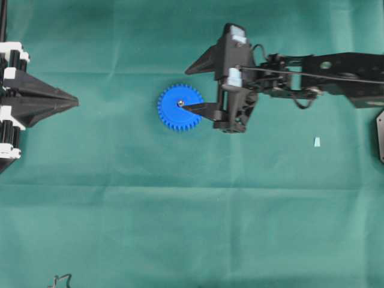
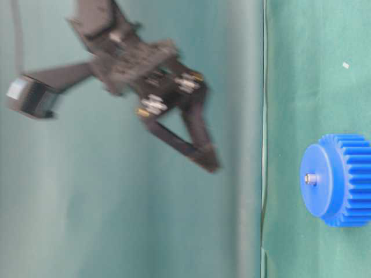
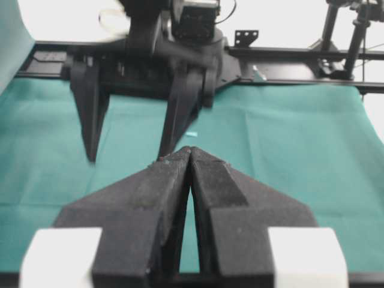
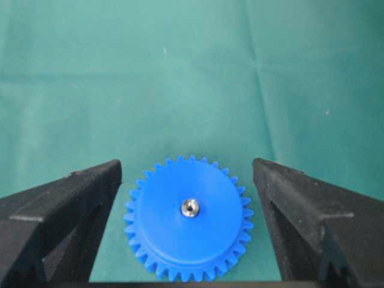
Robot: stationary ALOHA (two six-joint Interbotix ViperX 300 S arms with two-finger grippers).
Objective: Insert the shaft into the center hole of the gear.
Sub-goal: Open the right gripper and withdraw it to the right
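The table (image 1: 180,228) is being covered by a creased green cloth, with a black frame being seen along its far edge in the left wrist view. The gear (image 4: 188,217) is lying flat on the cloth, with the shaft (image 4: 190,207) seated upright in the center hole. The right gripper (image 4: 187,180) is being held wide apart above the gear, gripping nothing. The left gripper (image 3: 191,157) is being kept pressed shut, empty, well apart. A small pale blue bit (image 1: 316,141) is lying farther off.
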